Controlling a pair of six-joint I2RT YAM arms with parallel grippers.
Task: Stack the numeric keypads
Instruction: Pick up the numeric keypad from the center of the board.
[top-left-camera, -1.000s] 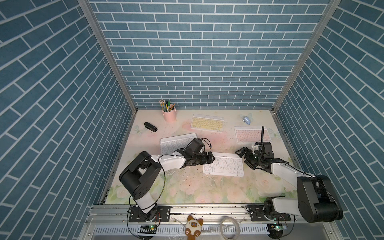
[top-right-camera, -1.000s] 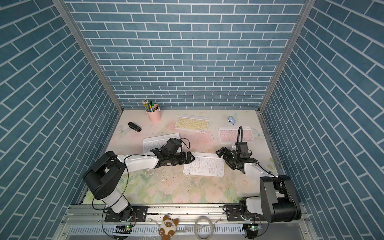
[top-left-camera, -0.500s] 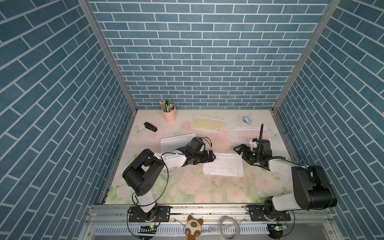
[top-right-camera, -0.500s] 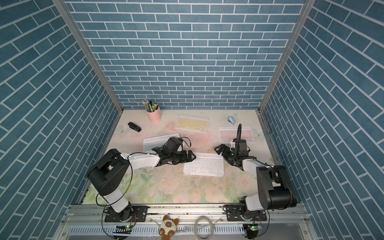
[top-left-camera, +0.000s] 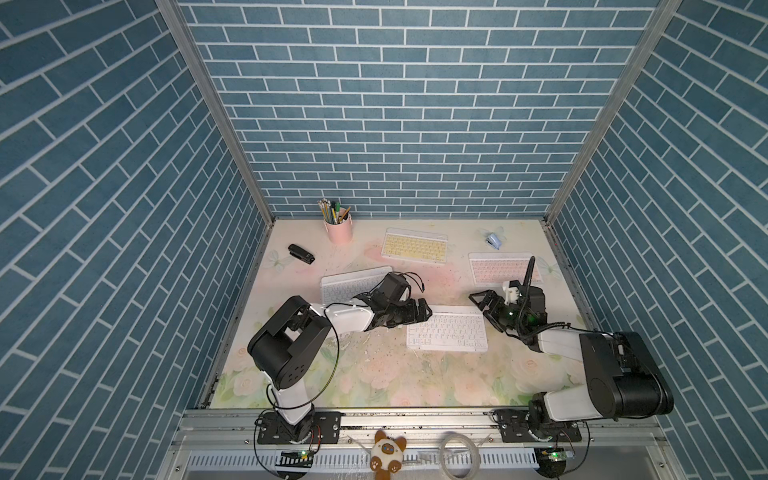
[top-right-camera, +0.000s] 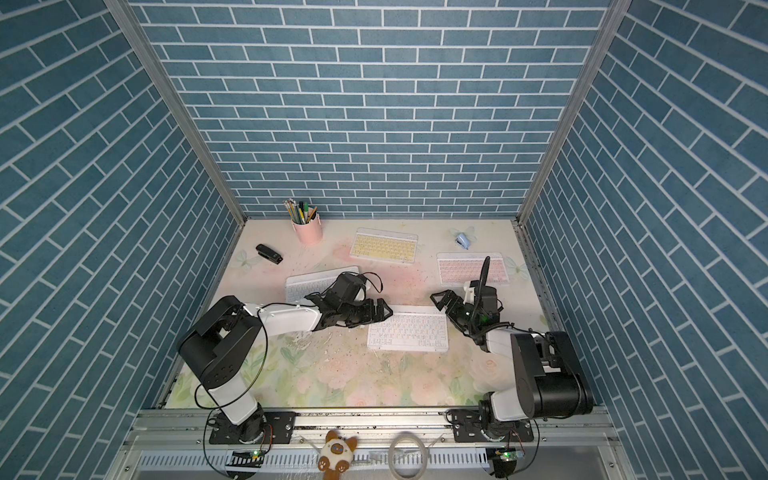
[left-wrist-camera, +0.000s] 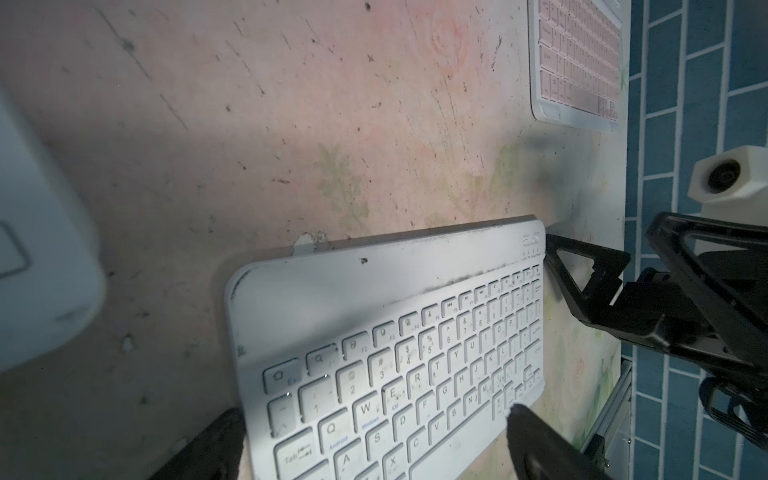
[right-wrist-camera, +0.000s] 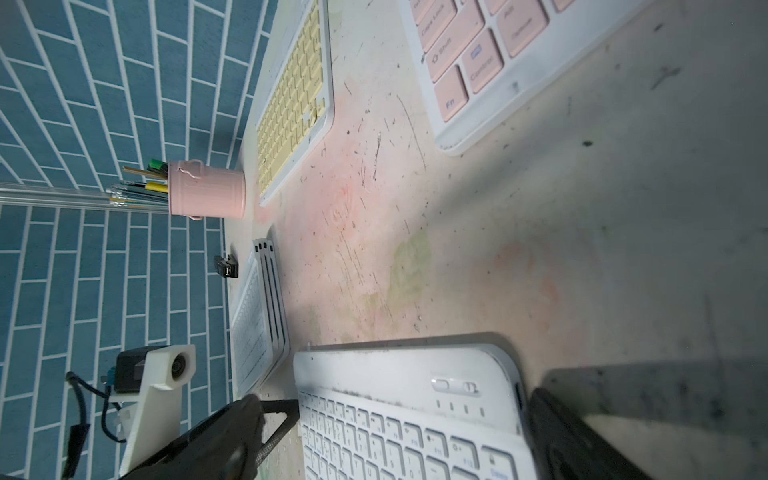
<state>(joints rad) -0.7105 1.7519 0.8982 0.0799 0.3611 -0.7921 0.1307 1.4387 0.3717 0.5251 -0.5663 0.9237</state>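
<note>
While both my arms reach low over the floral-printed desk (top-left-camera: 374, 374), my left end effector (top-left-camera: 424, 311) sits at the left end of the thin, white-framed, white-keyed keypad (top-left-camera: 446, 332). That keypad lies flat near the middle of the desk, closer to the front than the others. My fingers are spread wide there. In my left wrist view one black finger (left-wrist-camera: 216, 440) is just beside the keypad's short edge and its partner overlaps the long edge by the bottom row of keys. Whether either pad presses the frame, I cannot tell.

Over at the other end, my right end effector (top-left-camera: 484, 309) is spread just as wide and straddles the right short edge. One finger (right-wrist-camera: 557, 419) stands just beside the side with the small port.

Behind my left forearm sits the stack of white keypads (top-left-camera: 353, 282); my right wrist view shows three thin slabs edge-on, one on another. At the back the yellow-keyed keypad with a white frame (top-left-camera: 415, 245) lies alone. To its right, near the right wall, is the pink-keyed keypad with a white frame (top-left-camera: 498, 268). Both lie flat, well apart from the stack.

A pink pen cup (top-left-camera: 338, 230) stands back left, a black stapler (top-left-camera: 301, 253) lies near the left wall, and a small light-blue stapler (top-left-camera: 493, 240) sits behind the pink keys.
</note>
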